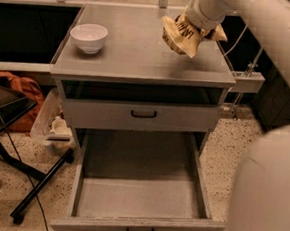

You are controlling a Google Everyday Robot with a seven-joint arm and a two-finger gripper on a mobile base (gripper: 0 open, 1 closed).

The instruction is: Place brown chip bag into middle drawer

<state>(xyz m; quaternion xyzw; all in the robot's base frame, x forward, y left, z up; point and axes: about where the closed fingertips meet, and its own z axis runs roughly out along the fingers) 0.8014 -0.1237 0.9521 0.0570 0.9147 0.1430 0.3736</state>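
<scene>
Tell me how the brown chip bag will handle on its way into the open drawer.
Probably floppy: the brown chip bag crumples and sags around the gripper, which holds it above the countertop. Likely light, since its folds hang loosely. It should land flat in the middle drawer, unlikely to roll.

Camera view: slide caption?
Gripper at chip bag over cabinet top, bowl at left; middle drawer open below.

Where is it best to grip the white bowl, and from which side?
Grip the white bowl by its near rim, coming from above: it stands upright, mouth up, and its round sides would likely slip. The tool is at the brown chip bag, back right.
</scene>
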